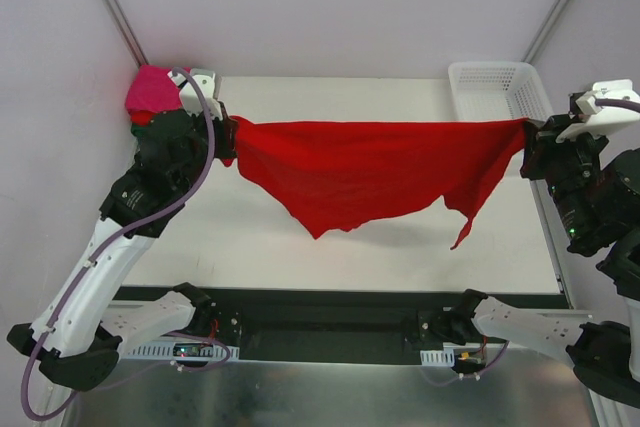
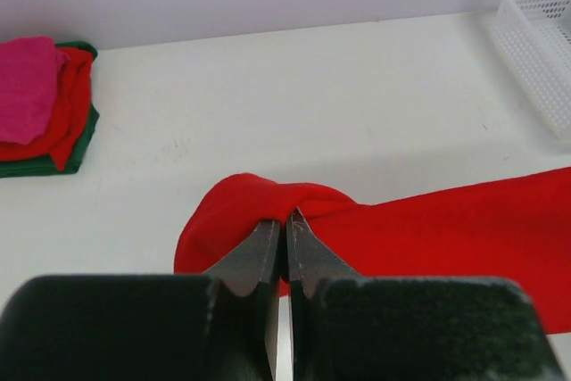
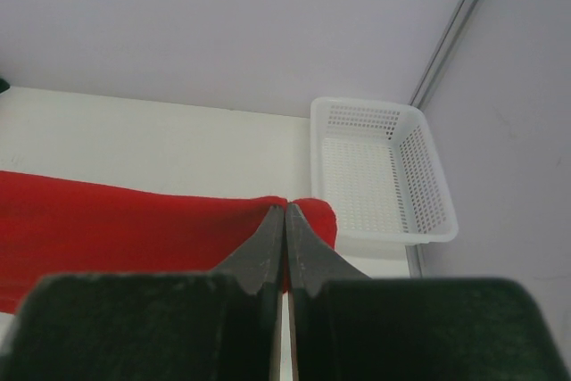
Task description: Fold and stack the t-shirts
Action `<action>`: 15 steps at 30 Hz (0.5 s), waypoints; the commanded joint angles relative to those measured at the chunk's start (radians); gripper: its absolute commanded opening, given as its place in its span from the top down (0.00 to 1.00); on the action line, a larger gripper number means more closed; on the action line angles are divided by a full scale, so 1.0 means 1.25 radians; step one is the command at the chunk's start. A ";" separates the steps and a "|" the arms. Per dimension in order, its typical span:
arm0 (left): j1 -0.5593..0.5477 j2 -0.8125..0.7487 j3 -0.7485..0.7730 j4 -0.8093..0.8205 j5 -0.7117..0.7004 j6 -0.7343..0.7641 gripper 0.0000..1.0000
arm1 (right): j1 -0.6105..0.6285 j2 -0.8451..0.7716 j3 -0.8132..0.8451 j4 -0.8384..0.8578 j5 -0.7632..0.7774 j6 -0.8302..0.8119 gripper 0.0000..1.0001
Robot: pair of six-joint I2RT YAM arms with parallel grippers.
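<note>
**What these views keep from you**

At ten o'clock in the top view, the left arm point(image 1: 165, 172) covers most of the folded stack point(image 1: 148, 97), so you cannot count its layers there. Nor can you tell whether the hanging tips of the red t-shirt point(image 1: 360, 172) touch the worktop point(image 1: 400, 257). In the left wrist view that shirt runs off at three o'clock, the basket point(image 2: 540, 42) is cut at two, and the body of the left tool point(image 2: 285, 220) blurs at six. The right tool point(image 3: 285, 220) hides the corner it pinches.

White basket point(image 1: 497, 90); white table point(image 1: 400, 257)
</note>
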 commanded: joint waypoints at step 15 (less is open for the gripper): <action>0.012 -0.027 0.104 -0.064 -0.120 0.102 0.99 | -0.002 -0.051 -0.041 0.069 0.008 -0.074 0.99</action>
